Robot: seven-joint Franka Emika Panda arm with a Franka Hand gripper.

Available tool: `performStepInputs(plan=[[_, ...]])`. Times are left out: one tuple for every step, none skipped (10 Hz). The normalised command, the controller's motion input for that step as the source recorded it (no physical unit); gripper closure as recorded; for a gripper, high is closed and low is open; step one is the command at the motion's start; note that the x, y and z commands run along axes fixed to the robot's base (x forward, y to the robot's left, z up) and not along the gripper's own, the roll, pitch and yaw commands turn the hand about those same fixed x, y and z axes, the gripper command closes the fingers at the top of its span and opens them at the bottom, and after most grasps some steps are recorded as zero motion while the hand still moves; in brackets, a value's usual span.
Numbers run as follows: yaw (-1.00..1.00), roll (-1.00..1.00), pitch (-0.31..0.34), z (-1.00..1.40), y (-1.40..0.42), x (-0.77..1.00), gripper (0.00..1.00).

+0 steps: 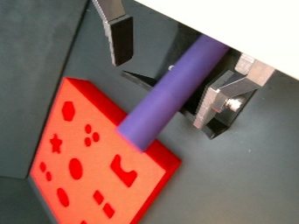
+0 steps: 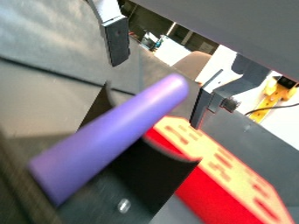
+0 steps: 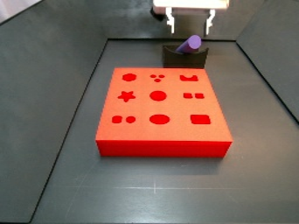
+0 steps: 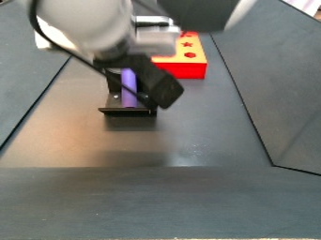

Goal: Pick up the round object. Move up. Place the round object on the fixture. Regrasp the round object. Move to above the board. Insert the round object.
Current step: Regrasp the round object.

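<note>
While the round object (image 1: 173, 92) lies tilted in the notch of the fixture (image 3: 184, 58), the hand (image 1: 176, 66) is above it with fingers spread wide, not gripping. Both wrist views show a clear gap between each silver finger plate and the purple peg: one finger (image 1: 119, 39) off to one side, the other finger (image 1: 222, 101) on the opposite side, neither pad touching. In a wrist view the peg's rounded end (image 2: 52, 171) points toward the camera, and its body rests on the dark fixture (image 2: 158, 171).

The board (image 3: 162, 109) is the red-orange slab on the dark floor (image 3: 140, 188), lying flat with darker cut-outs (star, circles, squares, hexagon, small dots). In a side view the fixture stands just beyond the board's far edge, close to it; whether they touch is hard to tell from this angle. Peg's upper end (image 3: 191, 42) pokes up above the fixture top, slanted.

In a side view the arm's big pale body fills the upper part of the frame, with the hand (image 4: 129, 89) hanging down over the fixture (image 4: 128, 111); a strip of purple peg (image 4: 129, 82) shows between the dark parts. Board (image 4: 186, 58) lies behind the fixture there, partly hidden by the arm.

Hand's white mount (image 3: 193, 7) is at the top edge in a side view, directly above the peg.
</note>
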Motion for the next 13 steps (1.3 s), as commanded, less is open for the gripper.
performStepInputs(plan=[[-0.01, 0.02, 0.023, 0.75, 0.01, -0.04, 0.00], [-0.01, 0.03, 0.030, 0.51, 0.01, -0.04, 0.00], [-0.01, 0.03, 0.036, 0.38, 0.01, -0.04, 0.00], [0.04, 1.00, 0.049, 1.00, -0.97, -0.02, 0.00], [0.04, 1.00, 0.045, 0.92, -1.00, -0.02, 0.00], [0.04, 1.00, 0.037, 0.88, -1.00, -0.05, 0.00], [0.04, 1.00, 0.030, 0.82, -1.00, -0.08, 0.00], [0.04, 1.00, 0.026, 0.67, -0.92, -0.08, 0.00], [0.04, 1.00, 0.024, 0.35, -0.67, -0.05, 0.00], [0.04, 1.00, 0.023, 0.12, -0.47, -0.03, 0.00], [0.04, 1.00, 0.021, 0.03, -0.21, -0.01, 0.00], [0.04, 1.00, 0.020, 0.05, -0.04, -0.02, 0.00], [0.04, 1.00, 0.019, 0.04, -0.02, -0.02, 0.00]])
